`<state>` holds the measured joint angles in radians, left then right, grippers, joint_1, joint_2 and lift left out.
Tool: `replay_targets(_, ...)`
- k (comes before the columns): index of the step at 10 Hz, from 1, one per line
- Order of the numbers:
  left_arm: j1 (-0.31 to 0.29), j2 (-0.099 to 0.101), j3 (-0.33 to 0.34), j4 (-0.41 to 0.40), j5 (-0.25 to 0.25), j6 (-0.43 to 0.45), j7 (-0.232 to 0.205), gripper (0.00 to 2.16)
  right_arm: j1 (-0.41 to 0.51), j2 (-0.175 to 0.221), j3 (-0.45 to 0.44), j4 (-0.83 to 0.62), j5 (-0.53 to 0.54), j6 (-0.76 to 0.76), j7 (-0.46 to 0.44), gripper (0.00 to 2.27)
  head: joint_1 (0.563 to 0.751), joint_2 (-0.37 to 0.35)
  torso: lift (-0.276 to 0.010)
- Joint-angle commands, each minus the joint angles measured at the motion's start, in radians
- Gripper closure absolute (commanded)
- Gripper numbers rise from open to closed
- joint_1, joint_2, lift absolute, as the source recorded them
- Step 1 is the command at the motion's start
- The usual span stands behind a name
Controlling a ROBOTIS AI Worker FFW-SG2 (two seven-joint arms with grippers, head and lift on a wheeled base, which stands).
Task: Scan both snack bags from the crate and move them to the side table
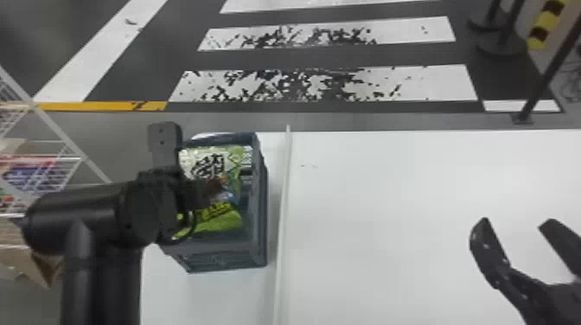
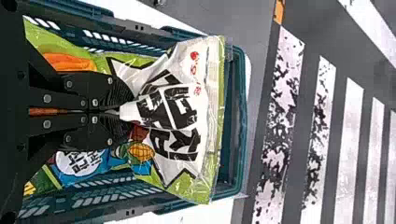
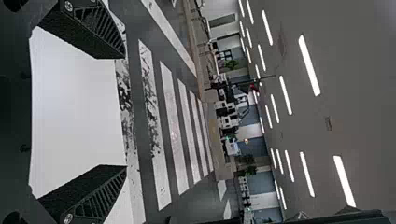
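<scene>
1. While the left gripper (image 1: 203,192) reaches into the crate (image 1: 258,194) at left of centre in the head view, its fingers are drawn narrow, pinching a fold of the white-and-green snack bag (image 1: 207,166).
2. At the head view's lower right, the right gripper (image 1: 516,222) has its two fingers spread wide above the white table (image 1: 389,186).
3. The pinched bag lies in the crate's upper part; a yellow-lettered green bag (image 1: 220,224) lies nearer its lower end.
4. The crate's rim surrounds both bags. Just to its right, a raised pale strip (image 1: 283,207) runs from the table's far edge to the bottom of the frame, and broad tabletop stretches on to the right edge.
5. Glossy film creases into a point at the fingertips; the crate is rigid, slotted, blue-green and rectangular, the tabletop flat and smooth.
</scene>
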<state>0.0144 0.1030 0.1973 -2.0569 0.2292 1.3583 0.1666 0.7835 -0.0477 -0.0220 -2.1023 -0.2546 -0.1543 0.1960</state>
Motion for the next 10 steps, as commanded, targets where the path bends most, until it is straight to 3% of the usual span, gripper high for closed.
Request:
replay_targets(1,0.022,-0.002,0.004,-0.063,0.007,0.0,0.004,1.83,0.008,0.002,-0.001,-0.004,0.0,-0.009,0.0,0.08,0.695,0.172,-0.029)
replay_targets(6,0.099,-0.005,0.01,-0.249,0.033,0.0,0.019,1.83,0.04,0.006,-0.039,-0.039,-0.012,-0.046,0.0,0.08,0.695,0.156,-0.029)
replay_targets(8,0.147,-0.028,0.002,-0.368,0.071,0.028,0.007,1.83,0.04,0.011,-0.067,-0.036,-0.018,-0.076,-0.006,0.08,0.695,0.128,-0.029)
replay_targets(10,0.171,-0.048,-0.076,-0.442,0.087,0.031,-0.002,1.83,0.039,0.014,-0.095,-0.025,-0.017,-0.135,-0.029,0.08,0.695,0.059,-0.029)
